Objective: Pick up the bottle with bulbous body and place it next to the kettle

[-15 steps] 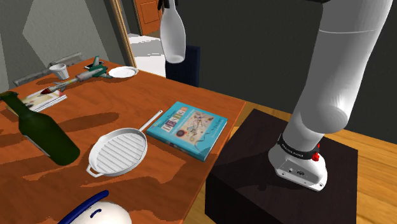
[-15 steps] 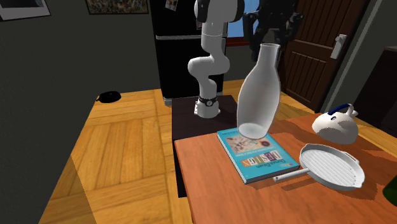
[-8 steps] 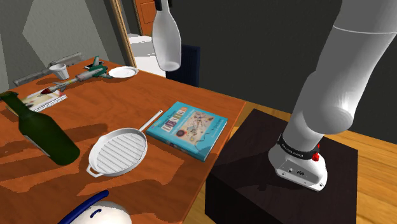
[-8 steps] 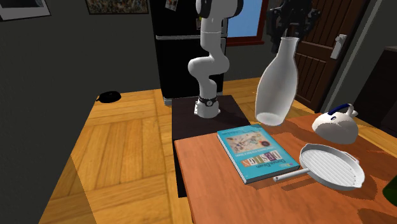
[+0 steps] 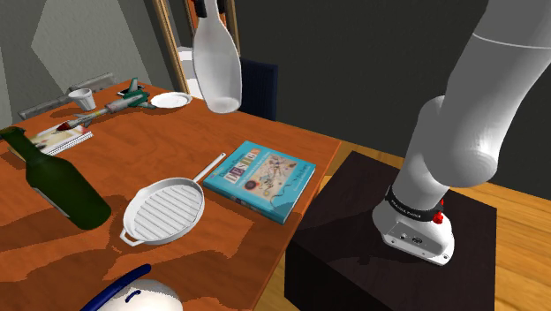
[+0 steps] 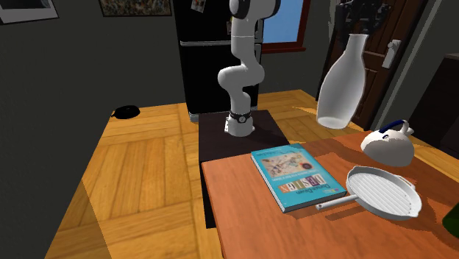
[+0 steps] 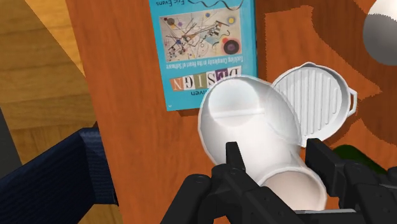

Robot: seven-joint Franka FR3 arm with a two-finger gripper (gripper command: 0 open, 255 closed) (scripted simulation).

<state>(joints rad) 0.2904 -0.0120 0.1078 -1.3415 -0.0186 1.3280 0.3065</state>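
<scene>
**K:** where's the bottle?

**Me:** The white bulbous bottle (image 6: 342, 84) is in the air, hanging base-down with a slight lean, well above the bench (image 5: 159, 146). The fingers (image 7: 233, 156) are clamped on its neck, one each side, with the gripper (image 6: 360, 16) above it.

**K:** over what?

**Me:** In the wrist view its base sits over the seam between the design book (image 7: 207, 54) and the grill pan (image 7: 318, 98). The kettle (image 6: 388, 146) is just beside the pan, at the second exterior view's right.

**K:** handling?

**Me:** My guess is rigid, smooth and probably slippery. It's bottom-heavy, with all the mass in the bulb, well below the grip. I expect it to pivot in the fingers if I swing fast. The neck is the only part narrow enough to hold; the body's too wide. I can't tell the material, so I'm treating it as breakable and setting it down softly.

**K:** hazards?

**Me:** A green bottle (image 5: 57, 181) lies on the pan's other side. I'd come down beside the kettle and leave a gap.
</scene>
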